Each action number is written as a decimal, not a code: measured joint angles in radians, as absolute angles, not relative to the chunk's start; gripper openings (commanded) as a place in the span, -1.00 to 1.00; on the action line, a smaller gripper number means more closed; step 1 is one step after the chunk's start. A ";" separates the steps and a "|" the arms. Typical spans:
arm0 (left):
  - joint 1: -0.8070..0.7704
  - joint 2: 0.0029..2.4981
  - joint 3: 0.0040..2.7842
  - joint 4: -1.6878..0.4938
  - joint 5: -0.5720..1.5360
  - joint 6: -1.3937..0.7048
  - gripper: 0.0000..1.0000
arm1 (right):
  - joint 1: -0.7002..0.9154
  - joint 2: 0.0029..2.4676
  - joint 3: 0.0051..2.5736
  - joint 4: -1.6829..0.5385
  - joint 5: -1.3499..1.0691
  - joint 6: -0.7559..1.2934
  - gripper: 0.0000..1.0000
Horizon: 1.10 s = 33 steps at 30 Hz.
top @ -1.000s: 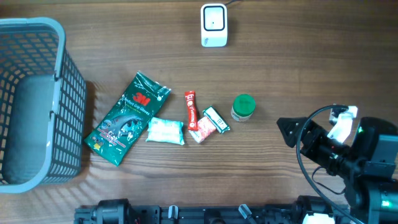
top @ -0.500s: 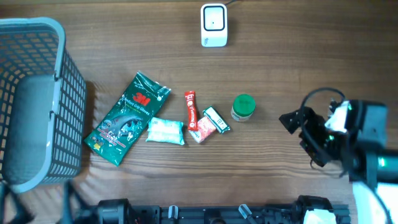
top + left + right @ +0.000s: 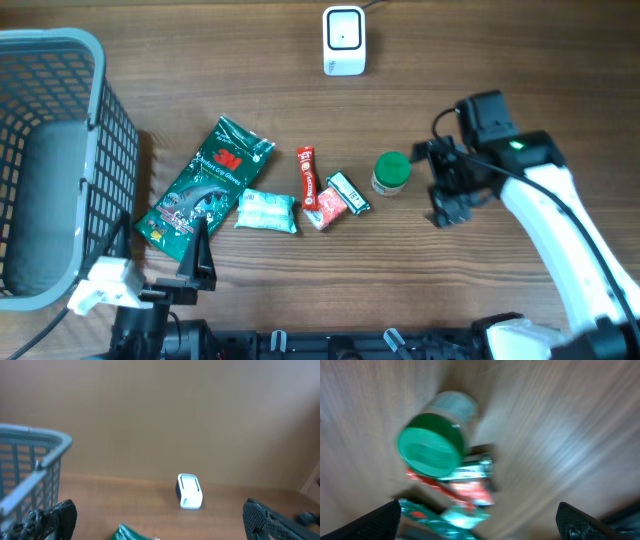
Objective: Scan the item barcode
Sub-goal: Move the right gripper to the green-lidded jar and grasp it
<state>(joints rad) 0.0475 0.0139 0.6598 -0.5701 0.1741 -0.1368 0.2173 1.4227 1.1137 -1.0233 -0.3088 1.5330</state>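
Several items lie in a row mid-table: a green 3M bag (image 3: 205, 190), a white-teal packet (image 3: 266, 211), a red stick (image 3: 306, 175), a red packet (image 3: 325, 206), a small green-white box (image 3: 348, 192) and a green-lidded jar (image 3: 391, 172). The white scanner (image 3: 343, 40) stands at the far edge. My right gripper (image 3: 436, 183) is open just right of the jar, holding nothing. In the blurred right wrist view the jar (image 3: 431, 449) lies ahead of the open right gripper (image 3: 480, 525). My left gripper (image 3: 165, 250) is open near the front edge, below the bag.
A grey mesh basket (image 3: 95, 150) fills the left side; its rim (image 3: 35, 440) is close on the left in the left wrist view. There the scanner (image 3: 190, 491) stands ahead, and the bag's tip (image 3: 130, 534) shows between the fingers (image 3: 270, 520).
The right arm has swung from the front right corner up and left to beside the jar. The left arm has come into view at the front left.
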 measured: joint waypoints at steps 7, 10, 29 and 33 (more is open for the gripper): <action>0.047 0.014 0.654 -0.606 0.178 -0.137 1.00 | 0.266 1.557 1.115 -0.884 -0.366 1.813 0.99; 0.047 0.014 0.654 -0.620 0.179 -0.137 1.00 | 0.274 1.590 1.115 -0.859 -0.357 1.863 0.99; 0.048 0.014 0.648 -0.723 0.177 -0.137 1.00 | 0.274 1.800 1.116 -0.759 -0.303 1.864 0.32; 0.048 0.014 0.647 -0.753 0.111 -0.137 1.00 | 0.274 1.802 1.119 -0.759 -0.287 1.803 0.15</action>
<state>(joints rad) 0.0479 0.0139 0.6472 -0.7532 0.1112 -0.1371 0.2745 1.8019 1.1191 -0.7589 -0.2871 1.8027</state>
